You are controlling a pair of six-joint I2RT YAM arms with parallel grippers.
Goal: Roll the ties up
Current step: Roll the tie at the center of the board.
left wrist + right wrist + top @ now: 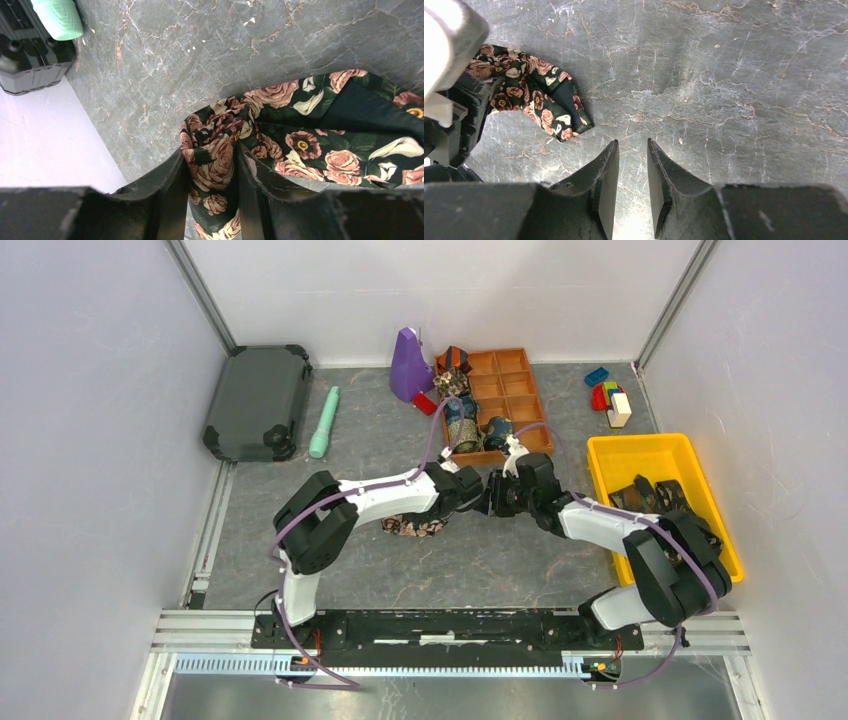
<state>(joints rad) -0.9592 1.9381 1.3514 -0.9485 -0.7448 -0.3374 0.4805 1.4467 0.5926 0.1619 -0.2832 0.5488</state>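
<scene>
A dark tie with pink roses point(300, 145) lies bunched on the grey table and also shows under the left arm in the top view point(415, 527). My left gripper point(210, 149) is part open around a fold of this tie; in the top view it sits at mid-table point(470, 490). My right gripper point(632, 141) is slightly open and empty above bare table, facing the left one point(495, 496). The tie's pointed end point(541, 107) lies to its left. Rolled ties point(461, 410) sit in a brown tray point(520, 390).
A yellow bin point(640, 450) at the right holds dark ties point(660, 495). A purple object point(408, 365) stands beside the tray. A green cylinder point(324, 422) and a dark case point(258, 400) lie at the back left. Toy blocks point(610, 398) are at the back right.
</scene>
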